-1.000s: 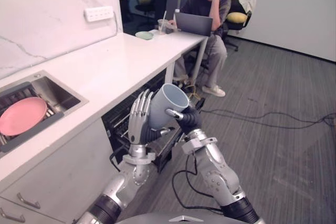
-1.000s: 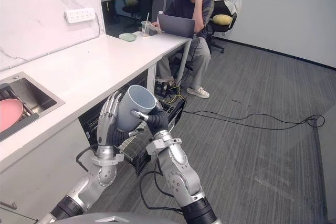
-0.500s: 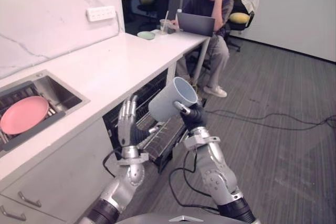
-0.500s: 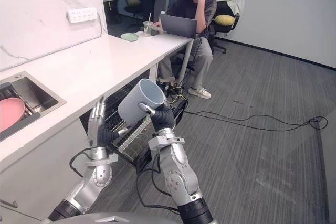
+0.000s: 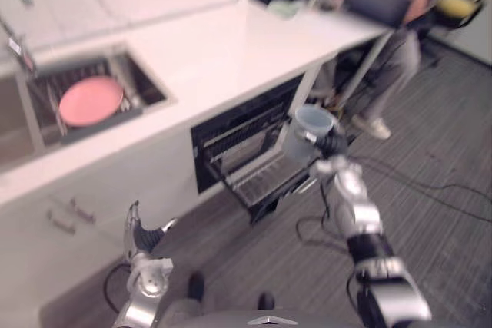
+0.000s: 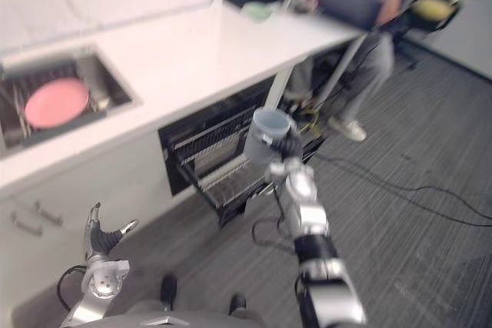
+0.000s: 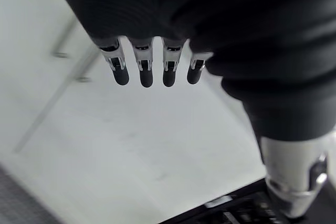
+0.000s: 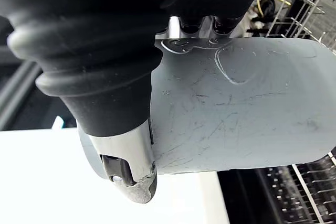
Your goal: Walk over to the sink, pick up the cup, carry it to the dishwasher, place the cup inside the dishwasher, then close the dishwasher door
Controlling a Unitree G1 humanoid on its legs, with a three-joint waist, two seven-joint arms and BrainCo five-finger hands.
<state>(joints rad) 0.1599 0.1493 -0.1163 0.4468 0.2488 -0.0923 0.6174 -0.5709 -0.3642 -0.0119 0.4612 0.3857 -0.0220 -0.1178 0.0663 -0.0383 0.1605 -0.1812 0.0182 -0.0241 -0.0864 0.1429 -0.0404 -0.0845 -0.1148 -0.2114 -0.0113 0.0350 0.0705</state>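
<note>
I have my right hand (image 5: 332, 144) clamped round the pale cup (image 5: 306, 134), up in the air above the dishwasher's pulled-out rack (image 5: 257, 182); its long axis is near upright, mouth up. My left hand (image 5: 136, 233) hangs low, fingers straight, holding nothing

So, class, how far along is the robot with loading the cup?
Done: cup picked up, gripped in the right hand. In hand: held beside the pulled-out rack of the open dishwasher. Left: set it in the rack, shut the dishwasher. The left hand hangs open.
</note>
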